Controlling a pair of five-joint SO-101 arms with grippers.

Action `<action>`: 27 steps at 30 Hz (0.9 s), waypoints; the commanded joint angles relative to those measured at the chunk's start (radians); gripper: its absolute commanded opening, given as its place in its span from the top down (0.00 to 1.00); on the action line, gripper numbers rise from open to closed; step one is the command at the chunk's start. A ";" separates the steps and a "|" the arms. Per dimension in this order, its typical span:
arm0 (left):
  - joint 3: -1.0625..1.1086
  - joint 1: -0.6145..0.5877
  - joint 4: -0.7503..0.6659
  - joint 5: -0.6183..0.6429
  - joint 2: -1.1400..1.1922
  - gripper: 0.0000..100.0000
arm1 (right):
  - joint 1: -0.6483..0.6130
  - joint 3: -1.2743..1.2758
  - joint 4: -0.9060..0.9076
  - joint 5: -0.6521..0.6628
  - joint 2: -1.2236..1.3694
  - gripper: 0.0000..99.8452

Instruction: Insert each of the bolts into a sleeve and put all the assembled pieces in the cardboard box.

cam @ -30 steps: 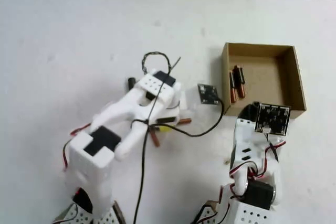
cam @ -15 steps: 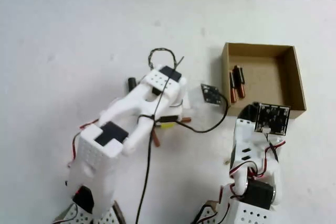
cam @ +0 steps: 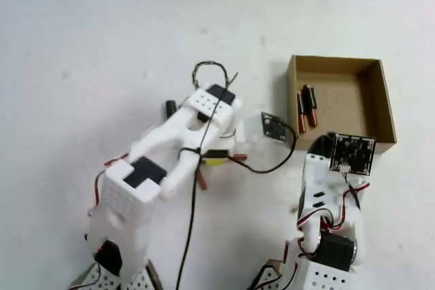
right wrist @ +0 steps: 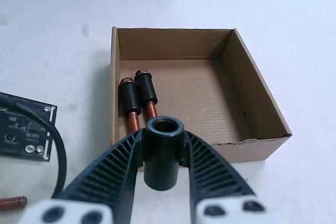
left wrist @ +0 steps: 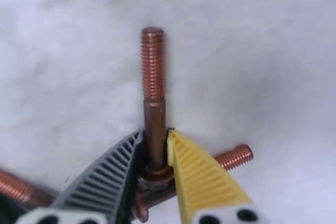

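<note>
near the middle of the table [cam: 102, 45] we see a loose sleeve [cam: 170, 107], black, lying just beside the left arm. our left pincer [left wrist: 156, 139] is clamped on a copper bolt [left wrist: 153, 72] close to its head, with the threaded end sticking out past the fingertips. a second bolt [left wrist: 233, 156] lies just beside it. toward the right edge stands the cardboard box [right wrist: 252, 85], with two assembled pieces [cam: 306, 110] along the wall facing the table's middle. our right pincer [right wrist: 163, 136] grips a black held sleeve [right wrist: 163, 166] upright, just outside the box's near wall.
</note>
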 commanded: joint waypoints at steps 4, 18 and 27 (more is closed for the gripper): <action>-0.015 -0.045 0.015 -0.011 0.012 0.98 | 0.004 -0.006 -0.005 -0.002 -0.013 0.98; -0.152 -0.101 0.302 -0.043 -0.124 0.98 | 0.001 0.003 -0.007 -0.002 -0.013 0.98; -0.166 -0.186 0.376 -0.298 -0.180 0.98 | 0.002 0.003 -0.007 -0.002 -0.013 0.98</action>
